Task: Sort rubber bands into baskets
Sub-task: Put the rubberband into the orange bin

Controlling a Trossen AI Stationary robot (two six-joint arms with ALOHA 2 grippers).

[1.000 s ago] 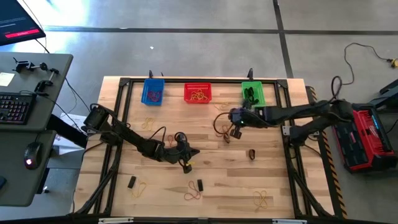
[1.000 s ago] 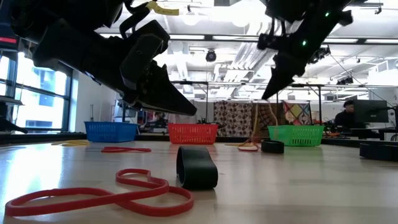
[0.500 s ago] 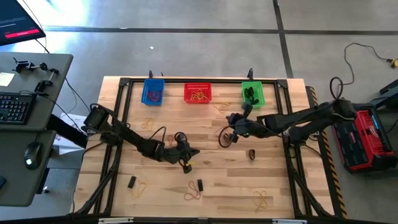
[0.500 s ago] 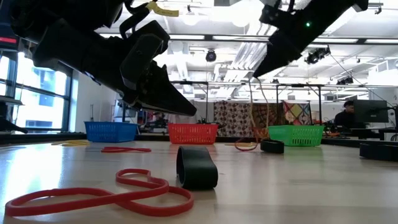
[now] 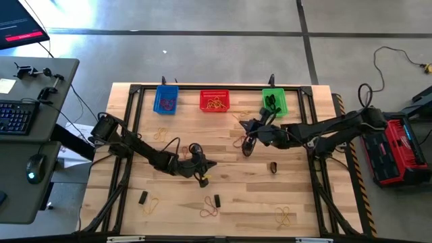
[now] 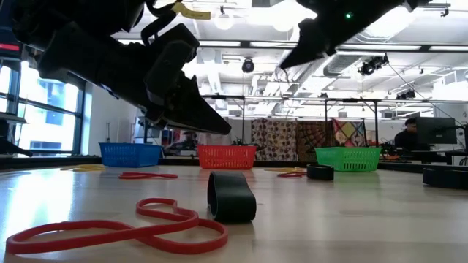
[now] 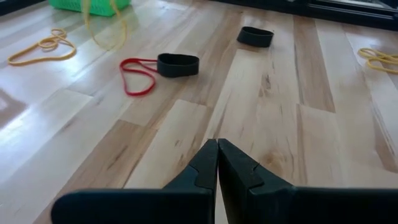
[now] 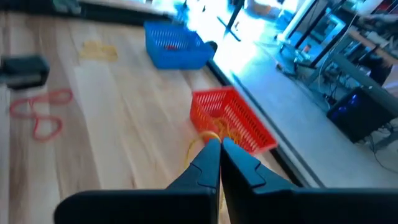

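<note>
- Three mesh baskets in a row along the table's far edge, upper centre of the high view: blue basket (image 5: 166,100), red basket (image 5: 214,101), green basket (image 5: 274,102).
- Blue holds purplish loops, red a tangle of yellow-orange ones, green dark pieces.
- Loose bands lie scattered over the table (image 5: 297,182): thin tan loops (image 5: 163,134) below the blue basket, a red loop (image 5: 210,211) and a thick dark band (image 5: 217,201) at lower centre, a yellow loop (image 5: 283,216) at lower right, another dark band (image 5: 273,167) right of centre.
- Right gripper (image 5: 247,147) right of centre, below the green basket, fingers pressed together; a thin yellowish band (image 8: 205,142) hangs at its tips.
- Left gripper (image 5: 203,179) at centre, jaws closed, nothing between them.
</note>
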